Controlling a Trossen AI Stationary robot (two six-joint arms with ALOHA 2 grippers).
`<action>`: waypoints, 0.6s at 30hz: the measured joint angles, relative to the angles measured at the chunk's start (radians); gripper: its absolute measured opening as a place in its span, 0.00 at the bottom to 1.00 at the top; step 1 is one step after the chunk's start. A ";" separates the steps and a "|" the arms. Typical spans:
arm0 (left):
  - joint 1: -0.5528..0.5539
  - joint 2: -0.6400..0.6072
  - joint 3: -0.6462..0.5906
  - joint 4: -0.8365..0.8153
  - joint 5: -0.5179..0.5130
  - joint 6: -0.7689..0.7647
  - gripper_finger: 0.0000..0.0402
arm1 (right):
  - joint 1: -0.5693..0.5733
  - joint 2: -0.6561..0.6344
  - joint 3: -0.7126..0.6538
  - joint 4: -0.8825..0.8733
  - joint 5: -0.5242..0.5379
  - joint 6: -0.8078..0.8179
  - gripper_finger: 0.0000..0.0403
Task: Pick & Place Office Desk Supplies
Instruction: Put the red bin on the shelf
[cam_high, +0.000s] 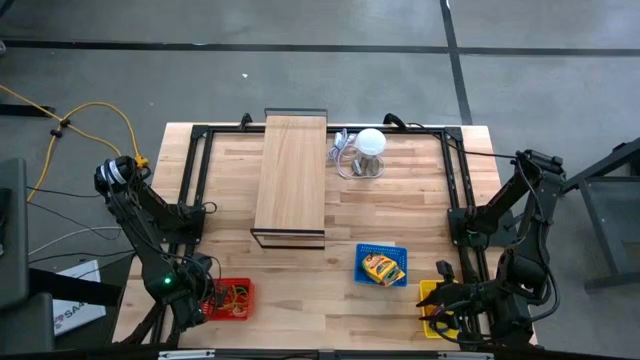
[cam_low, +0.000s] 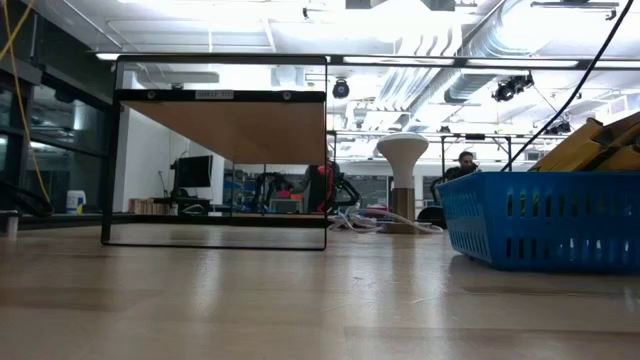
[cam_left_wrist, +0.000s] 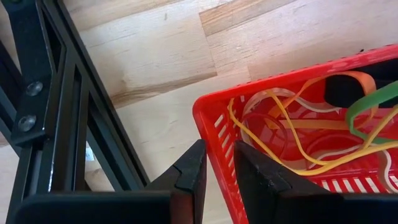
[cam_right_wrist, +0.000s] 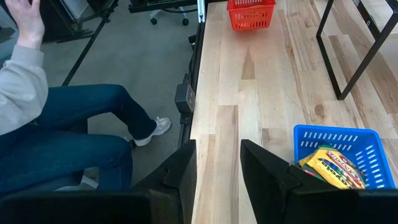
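Two hands wait at the near edge of the desk: the left hand hangs with its fingers a little apart and empty, straddling the rim of the red basket that holds the rubber bands. The right hand is likewise parted and holds nothing, high above the yellow basket. The bands lie just ahead of the left hand inside the basket, so that arm is nearer them, while the yellow packs in the blue basket lie below and to the side of the right hand.
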 joint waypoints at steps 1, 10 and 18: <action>0.000 0.000 0.000 0.000 0.000 0.001 0.19 | 0.000 0.000 0.000 0.000 0.000 0.000 0.28; 0.000 -0.006 0.000 0.005 -0.001 0.021 0.19 | 0.000 0.000 0.000 0.000 0.000 0.000 0.28; 0.000 -0.025 0.000 -0.004 -0.002 0.020 0.26 | 0.000 0.000 0.000 0.000 0.000 0.000 0.28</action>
